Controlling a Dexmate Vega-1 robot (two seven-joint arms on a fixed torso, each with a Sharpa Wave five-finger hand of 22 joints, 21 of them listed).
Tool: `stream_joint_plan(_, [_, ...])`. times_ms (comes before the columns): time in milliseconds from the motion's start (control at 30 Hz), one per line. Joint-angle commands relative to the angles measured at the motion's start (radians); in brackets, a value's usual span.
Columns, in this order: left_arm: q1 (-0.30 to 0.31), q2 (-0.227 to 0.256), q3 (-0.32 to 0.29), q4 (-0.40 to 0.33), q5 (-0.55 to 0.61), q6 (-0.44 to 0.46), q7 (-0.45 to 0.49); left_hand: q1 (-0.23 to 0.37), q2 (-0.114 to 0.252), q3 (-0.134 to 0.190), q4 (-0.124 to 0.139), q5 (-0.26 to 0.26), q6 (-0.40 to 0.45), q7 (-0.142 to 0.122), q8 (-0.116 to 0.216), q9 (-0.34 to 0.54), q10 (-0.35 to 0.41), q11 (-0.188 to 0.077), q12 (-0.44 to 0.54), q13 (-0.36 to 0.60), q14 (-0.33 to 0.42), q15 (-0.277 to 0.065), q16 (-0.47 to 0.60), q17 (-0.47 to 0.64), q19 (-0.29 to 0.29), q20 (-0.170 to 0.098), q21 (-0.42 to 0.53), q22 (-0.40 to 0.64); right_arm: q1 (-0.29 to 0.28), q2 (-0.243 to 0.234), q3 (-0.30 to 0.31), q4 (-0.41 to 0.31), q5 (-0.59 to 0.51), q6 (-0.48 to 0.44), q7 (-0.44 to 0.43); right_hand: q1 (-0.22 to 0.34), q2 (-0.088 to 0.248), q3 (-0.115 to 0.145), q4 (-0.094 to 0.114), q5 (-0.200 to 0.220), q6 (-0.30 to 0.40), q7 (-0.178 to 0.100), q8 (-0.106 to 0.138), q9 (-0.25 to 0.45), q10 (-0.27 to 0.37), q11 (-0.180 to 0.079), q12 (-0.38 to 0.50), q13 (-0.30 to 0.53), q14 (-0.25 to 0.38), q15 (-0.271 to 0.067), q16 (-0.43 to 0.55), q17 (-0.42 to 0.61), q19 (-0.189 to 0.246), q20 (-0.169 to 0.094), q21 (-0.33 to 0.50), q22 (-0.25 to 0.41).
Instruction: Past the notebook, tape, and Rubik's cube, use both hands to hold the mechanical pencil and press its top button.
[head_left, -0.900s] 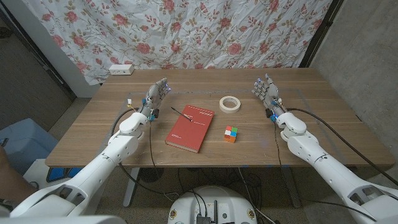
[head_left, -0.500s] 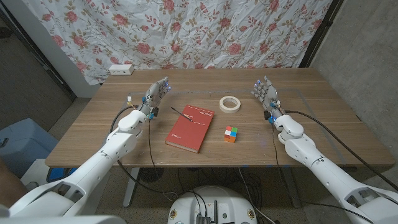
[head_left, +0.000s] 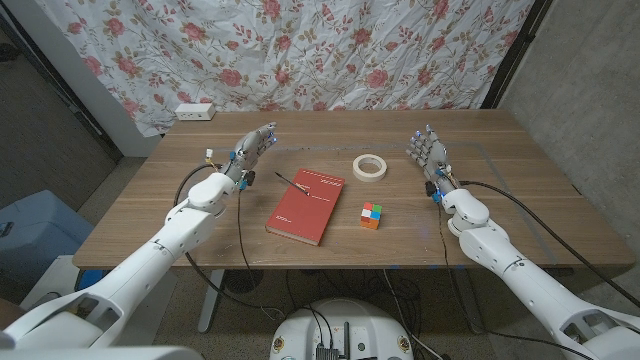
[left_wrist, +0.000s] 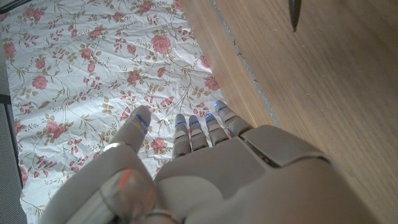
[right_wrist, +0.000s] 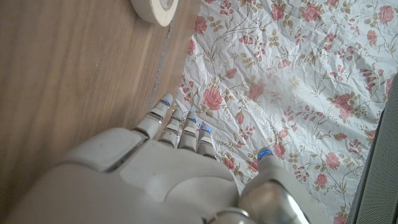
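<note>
Both arms edged inward, hands empty with fingers apart; thin dark mechanical pencil overhangs red notebook.

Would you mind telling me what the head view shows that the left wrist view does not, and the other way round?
The head view alone takes in the red notebook, the mechanical pencil lying across its far corner, the tape roll, the Rubik's cube, the white power strip and the right hand. The left wrist view alone gives a close look along the palm side of the left hand, with a dark pointed tip at the picture's edge. Both share the left hand, the wooden table and the floral cloth.
</note>
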Motion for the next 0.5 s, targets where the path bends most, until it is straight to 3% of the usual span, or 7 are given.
stream_joint_plan(33, [0.005, 0.075, 0.014, -0.063, 0.048, 0.021, -0.05, 0.007, -0.031, -0.014, -0.015, -0.004, 0.021, -0.013, 0.003, 0.003, 0.017, -0.014, 0.001, 0.003, 0.007, -0.081, 0.0, 0.004, 0.013, -0.037, 0.0, 0.001, -0.03, -0.025, 0.012, -0.026, -0.003, 0.001, -0.005, 0.0, 0.009, 0.008, -0.001, 0.005, 0.01, 0.003, 0.009, 0.003, 0.005, 0.003, 0.003, 0.002, 0.007, 0.002, 0.003, -0.001, 0.006, -0.005, 0.007, 0.004])
stream_joint_plan(267, [0.018, 0.117, 0.01, -0.116, 0.088, 0.038, -0.036, 0.034, -0.05, -0.018, -0.03, -0.001, 0.059, -0.034, 0.011, 0.003, 0.035, -0.033, -0.003, 0.003, 0.003, -0.095, -0.003, 0.004, 0.011, -0.045, -0.005, 0.0, -0.046, -0.036, 0.02, -0.044, 0.001, 0.006, -0.003, 0.001, 0.01, 0.01, -0.003, 0.005, 0.011, 0.005, 0.009, 0.003, 0.006, 0.002, 0.004, 0.001, 0.007, 0.001, 0.003, -0.005, 0.005, -0.005, 0.007, 0.003])
stream_joint_plan(500, [0.026, 0.209, 0.012, -0.232, 0.167, 0.148, -0.011, 0.074, -0.063, -0.016, -0.036, -0.001, 0.095, -0.047, 0.02, 0.003, 0.065, -0.049, 0.0, 0.003, 0.012, -0.1, -0.001, 0.004, 0.017, -0.049, -0.005, -0.001, -0.048, -0.048, 0.025, -0.049, 0.002, 0.003, 0.004, 0.002, 0.011, 0.011, -0.004, 0.005, 0.011, 0.005, 0.009, 0.003, 0.007, 0.003, 0.003, 0.001, 0.007, -0.001, 0.002, -0.008, 0.005, -0.005, 0.007, 0.003])
